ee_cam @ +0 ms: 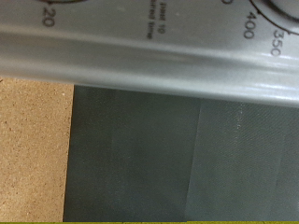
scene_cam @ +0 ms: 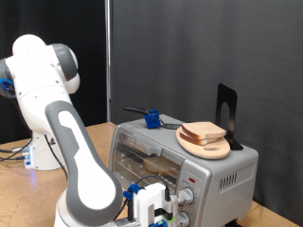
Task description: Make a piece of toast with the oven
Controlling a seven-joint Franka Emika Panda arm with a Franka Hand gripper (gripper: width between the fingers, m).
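Just before the oven (scene_cam: pixel 180 156) knobs, gripper (scene_cam: pixel 170 210) low; opening cannot be told. Bread slices (scene_cam: pixel 203 132) on top.

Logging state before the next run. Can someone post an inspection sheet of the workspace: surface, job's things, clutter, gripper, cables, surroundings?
Surface: light wooden table; the wrist view shows tan table beside the dark curtain.
Job's things: silver toaster oven, door shut, something pale showing behind its glass. Bread slices stacked on a wooden plate on the oven's top.
Clutter: blue-handled utensil and black stand on the oven top.
Gripper: gripper low in front of the oven's knobs; wrist view shows dial numbers close up; nothing seen between its fingers.
Cables: cable on the table by the arm's base.
Surroundings: black curtain behind.
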